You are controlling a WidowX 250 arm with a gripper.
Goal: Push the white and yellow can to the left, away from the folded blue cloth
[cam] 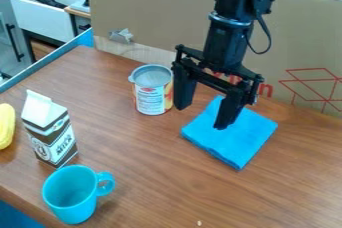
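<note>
The black gripper [203, 114] hangs over the upper middle of the table, its two fingers spread apart with nothing between them. Under its right finger, a folded blue cloth [235, 141] lies flat on the wood. Just left of the left finger stands a grey-topped can [151, 97] with a white and orange label; whether they touch I cannot tell. A brown and white milk carton [51, 134] is upright at the left. In front of the carton sits a turquoise mug [70, 195], its handle pointing right. Part of a yellow object [6, 126] shows at the left edge.
The wooden table [160, 172] has a blue rim [47, 63] along its left side. A tall cardboard panel [167, 14] stands along the back, behind the can and cloth. Beyond the rim at upper left is a white sink unit [50, 19].
</note>
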